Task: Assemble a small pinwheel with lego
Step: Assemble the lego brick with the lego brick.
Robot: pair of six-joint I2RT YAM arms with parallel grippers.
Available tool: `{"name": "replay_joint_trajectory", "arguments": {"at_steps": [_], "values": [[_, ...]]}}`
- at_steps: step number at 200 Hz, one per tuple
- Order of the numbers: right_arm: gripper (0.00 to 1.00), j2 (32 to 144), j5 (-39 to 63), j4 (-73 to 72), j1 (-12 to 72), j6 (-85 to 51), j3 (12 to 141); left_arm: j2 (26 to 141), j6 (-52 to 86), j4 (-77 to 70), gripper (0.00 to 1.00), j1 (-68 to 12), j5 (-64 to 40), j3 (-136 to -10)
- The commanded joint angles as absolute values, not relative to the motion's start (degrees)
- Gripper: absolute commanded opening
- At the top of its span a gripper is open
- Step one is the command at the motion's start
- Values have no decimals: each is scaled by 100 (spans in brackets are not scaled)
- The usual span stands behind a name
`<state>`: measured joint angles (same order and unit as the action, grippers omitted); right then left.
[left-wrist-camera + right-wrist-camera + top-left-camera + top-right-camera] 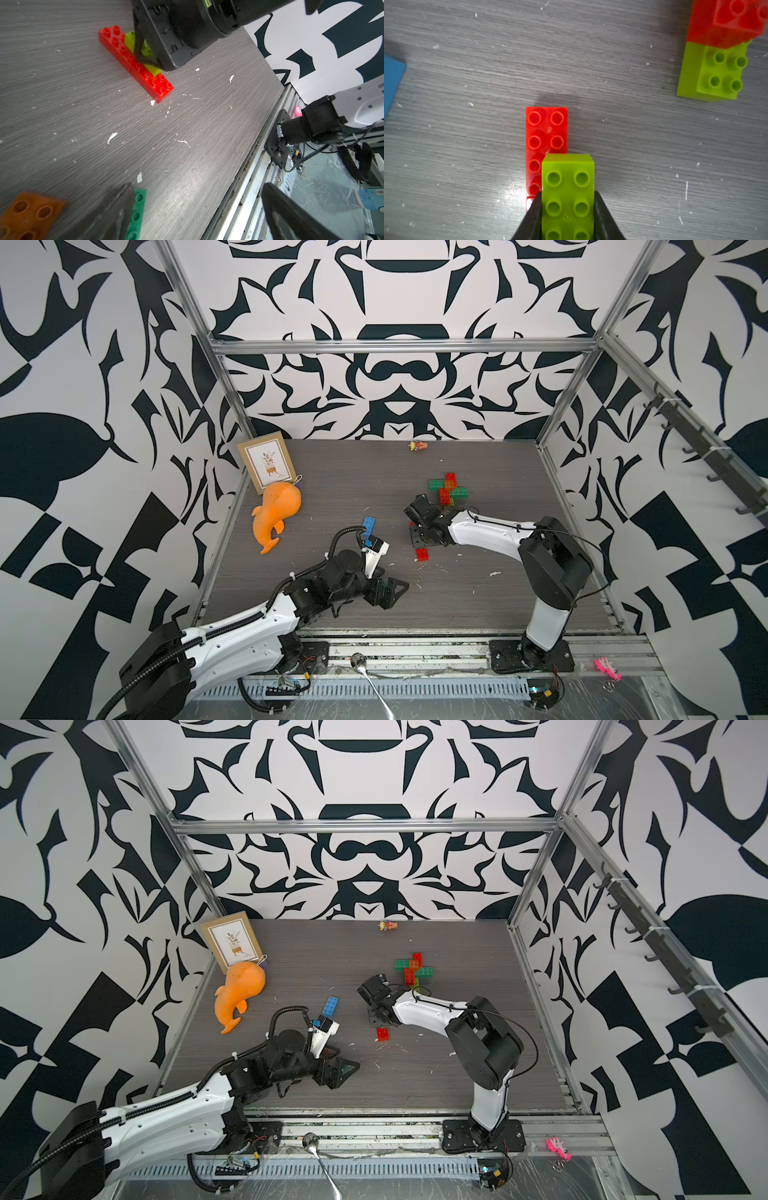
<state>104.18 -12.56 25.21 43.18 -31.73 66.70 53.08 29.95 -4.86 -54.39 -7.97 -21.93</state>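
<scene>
In both top views the left gripper (392, 593) hovers over the near part of the table (478, 605), with its jaws spread wide. The right gripper (419, 536) points down at mid-table, above two red bricks (424, 554) laid end to end. A blue brick (331, 1006) lies between the arms. A brick cross (448, 489) of red, dark green and lime pieces stands further back.

In the left wrist view the fingers (108, 214) stand far apart and clamp nothing. A dark green brick (137, 212) lies just beside the inner face of one finger, and an orange brick (29, 214) lies on its outer side. Beyond them, the right gripper pinches a lime brick (129, 39) close beside the red bricks.

In the right wrist view the jaws press on the long sides of the lime brick. It overlaps one edge of a red brick, and we cannot tell whether the two touch.
</scene>
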Motion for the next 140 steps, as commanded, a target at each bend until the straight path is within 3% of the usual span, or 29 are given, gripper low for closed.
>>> {"name": "replay_joint_trajectory", "arguments": {"at_steps": [1,60,140], "values": [[30,10297,-1181,2905,4290,-3085,6785,5282,2949,-457,100,-5423,-799,-2127],[48,10104,-952,2858,4289,-3041,6768,5280,2954,-448,100,-5423,-807,-2129],[50,9792,-626,2847,4110,-2972,6715,5282,2955,-448,100,-5423,-809,-2127]]}}
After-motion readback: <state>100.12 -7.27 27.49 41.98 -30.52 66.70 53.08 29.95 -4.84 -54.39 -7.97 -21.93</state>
